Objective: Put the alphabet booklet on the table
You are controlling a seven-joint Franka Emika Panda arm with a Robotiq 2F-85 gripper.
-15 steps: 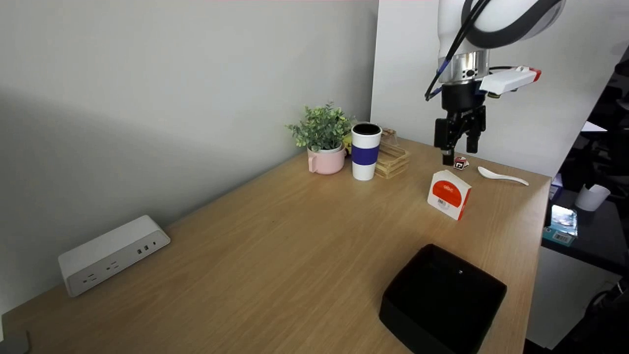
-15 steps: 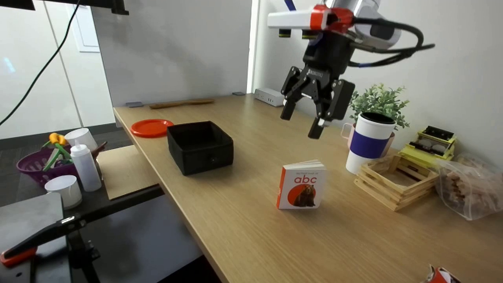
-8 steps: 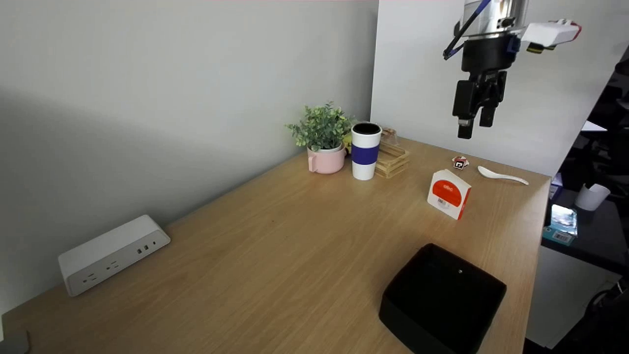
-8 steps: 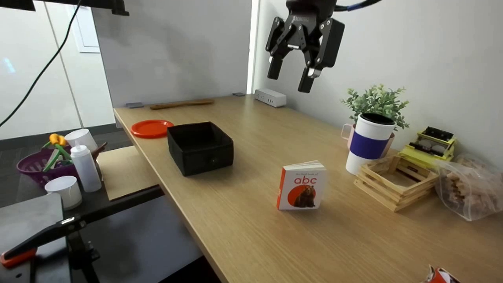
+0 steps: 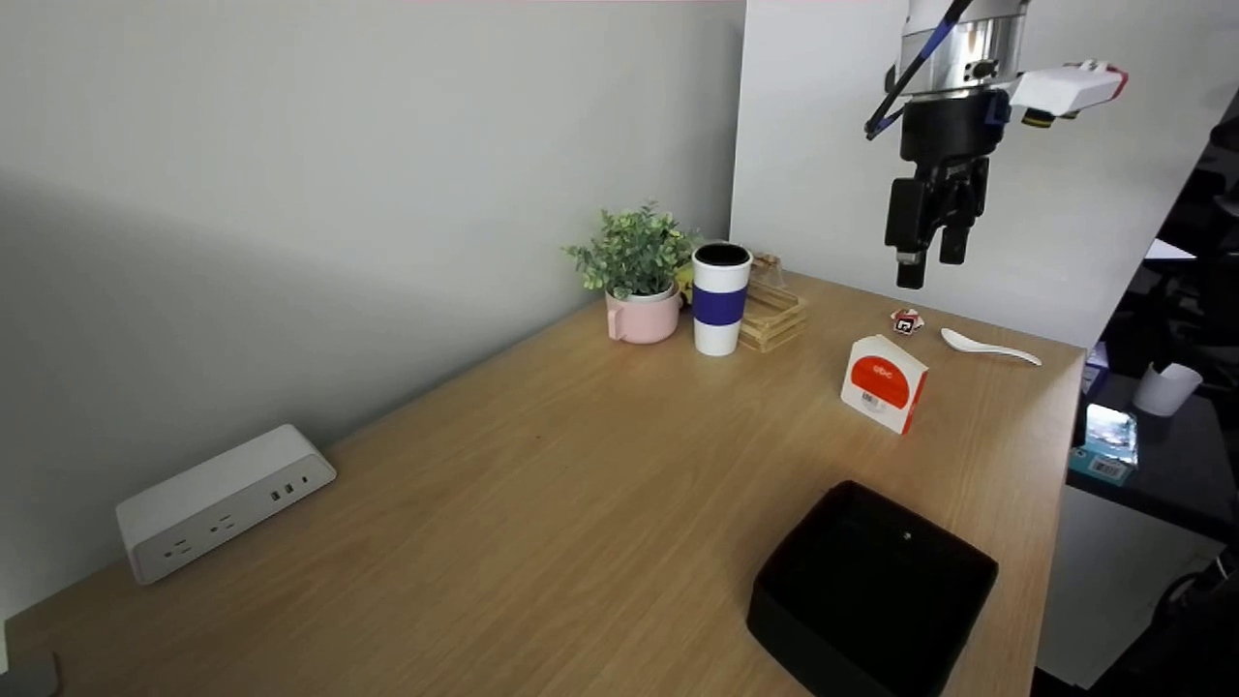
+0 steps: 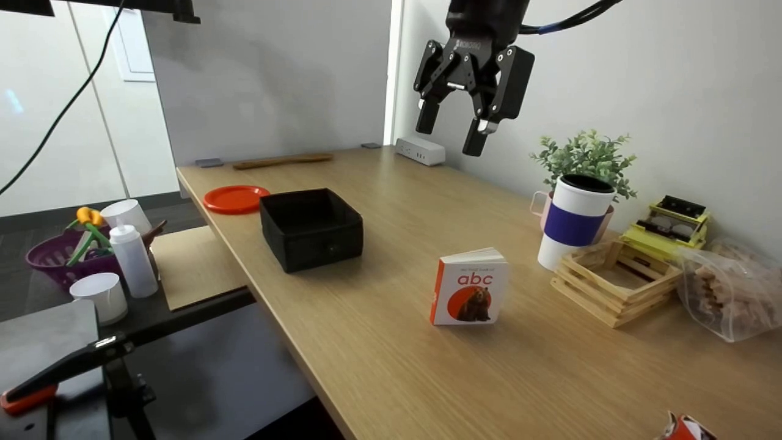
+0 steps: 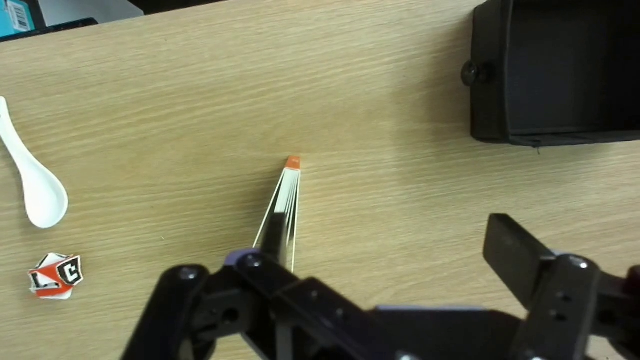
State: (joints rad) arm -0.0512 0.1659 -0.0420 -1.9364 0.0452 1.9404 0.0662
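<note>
A: anyone see where the booklet (image 6: pixel 469 293) is?
B: yep, on the table (image 6: pixel 391 360), standing upright, covers splayed a bit, nearer the free long edge than the wall (image 5: pixel 407 194).
A: and the gripper (image 6: pixel 449 135)?
B: up in the air, well apart from it, jaws spread wide. black box (image 6: pixel 308 253) is near that same edge, spoon (image 5: pixel 968 343) near a corner.

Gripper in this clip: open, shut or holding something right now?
Gripper: open, holding nothing; the alphabet booklet stands on the table, apart from it.
</note>
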